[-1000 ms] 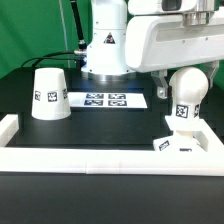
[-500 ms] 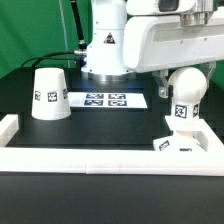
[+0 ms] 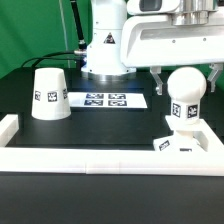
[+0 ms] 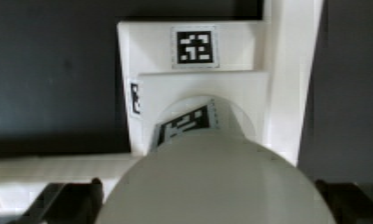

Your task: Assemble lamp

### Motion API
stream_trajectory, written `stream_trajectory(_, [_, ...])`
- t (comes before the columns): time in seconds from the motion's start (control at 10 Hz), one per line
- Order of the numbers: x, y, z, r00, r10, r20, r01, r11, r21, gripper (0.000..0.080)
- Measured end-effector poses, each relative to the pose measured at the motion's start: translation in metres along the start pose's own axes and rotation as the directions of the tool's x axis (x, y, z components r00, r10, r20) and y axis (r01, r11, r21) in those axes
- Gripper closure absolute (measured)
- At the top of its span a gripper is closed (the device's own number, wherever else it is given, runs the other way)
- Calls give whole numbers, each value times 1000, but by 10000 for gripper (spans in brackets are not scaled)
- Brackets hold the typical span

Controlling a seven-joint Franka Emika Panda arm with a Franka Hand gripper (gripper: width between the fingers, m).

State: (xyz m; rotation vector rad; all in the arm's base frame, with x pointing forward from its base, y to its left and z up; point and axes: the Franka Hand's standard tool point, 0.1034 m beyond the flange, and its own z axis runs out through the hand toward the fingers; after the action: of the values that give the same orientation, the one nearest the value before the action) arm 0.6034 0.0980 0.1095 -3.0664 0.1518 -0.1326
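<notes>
The round white bulb (image 3: 186,95) stands upright with its neck on the small square base (image 3: 180,143), at the exterior view's right by the front rail. My gripper (image 3: 186,72) is closed on the bulb's top, a finger on each side. In the wrist view the bulb (image 4: 209,170) fills the foreground between the dark fingers (image 4: 67,202), with the tagged base (image 4: 197,70) below it. The tapered shade (image 3: 49,93) stands mouth down at the exterior view's left, far from the gripper.
The marker board (image 3: 107,100) lies flat at the back middle, in front of the arm's pedestal (image 3: 105,50). A white border rail (image 3: 100,156) runs along the front, with a short rail (image 3: 9,126) at the left corner.
My gripper has turned a little and more of the bulb's top now shows below the hand. The bulb stays on the base. The shade has not moved.
</notes>
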Motion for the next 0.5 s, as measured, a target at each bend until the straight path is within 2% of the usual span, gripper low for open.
stream_trajectory(0.2, [0, 0, 0, 985, 174, -3, -174, 985, 1, 220])
stream_trajectory(0.3, [0, 0, 0, 954, 301, 1, -301, 954, 11, 220])
stream_trajectory(0.5, [-1, -3, 0, 869, 494, 7, -494, 869, 13, 220])
